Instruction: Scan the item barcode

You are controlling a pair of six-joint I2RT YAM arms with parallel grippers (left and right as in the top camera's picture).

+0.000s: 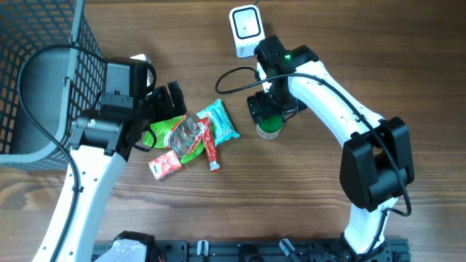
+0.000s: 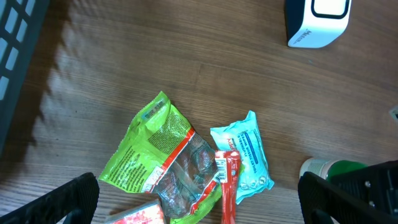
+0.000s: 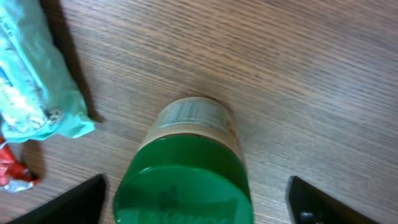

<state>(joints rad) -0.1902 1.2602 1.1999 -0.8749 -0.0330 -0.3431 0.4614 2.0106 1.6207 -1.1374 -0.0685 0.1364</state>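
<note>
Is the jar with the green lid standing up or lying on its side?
Standing up: from overhead the jar shows its round green lid facing up, body mostly hidden underneath.

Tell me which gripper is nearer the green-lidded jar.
Right. The right gripper sits directly above the green-lidded jar, jaws open either side; the left gripper hovers over the snack packets, well apart from it.

My left arm (image 1: 87, 182) reaches forward from the near left, jaws spread wide, black fingers (image 2: 68, 199) well apart and holding nothing. My right arm (image 1: 328, 94) bends inward from the right, wrist tipped downward, jaws wide too, gripping nothing.
</note>
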